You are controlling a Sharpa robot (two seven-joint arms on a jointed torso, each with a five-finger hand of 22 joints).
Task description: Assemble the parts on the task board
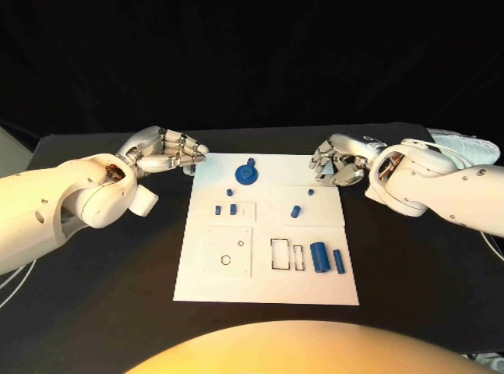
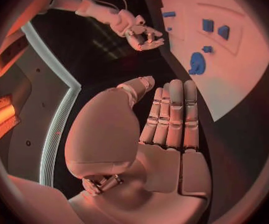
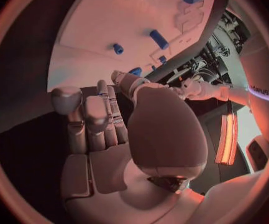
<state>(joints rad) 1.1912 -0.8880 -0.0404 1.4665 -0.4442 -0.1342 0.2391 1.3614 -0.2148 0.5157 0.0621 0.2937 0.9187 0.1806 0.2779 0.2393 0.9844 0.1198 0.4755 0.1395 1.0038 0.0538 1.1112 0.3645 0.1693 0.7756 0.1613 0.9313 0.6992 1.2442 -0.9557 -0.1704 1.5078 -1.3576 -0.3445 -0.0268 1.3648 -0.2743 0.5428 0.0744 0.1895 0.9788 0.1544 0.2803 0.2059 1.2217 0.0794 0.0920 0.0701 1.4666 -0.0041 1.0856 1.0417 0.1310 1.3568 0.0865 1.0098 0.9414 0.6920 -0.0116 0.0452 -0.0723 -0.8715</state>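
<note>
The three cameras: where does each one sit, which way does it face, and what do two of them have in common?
Head view: on the robot's head, looking down at the task board; both arms show, with the left hand and the right hand at the board's far corners.
Left wrist view: behind the left hand, facing across the board toward the right hand.
Right wrist view: behind the right hand, facing the board.
Shared: every view shows the round blue part.
</note>
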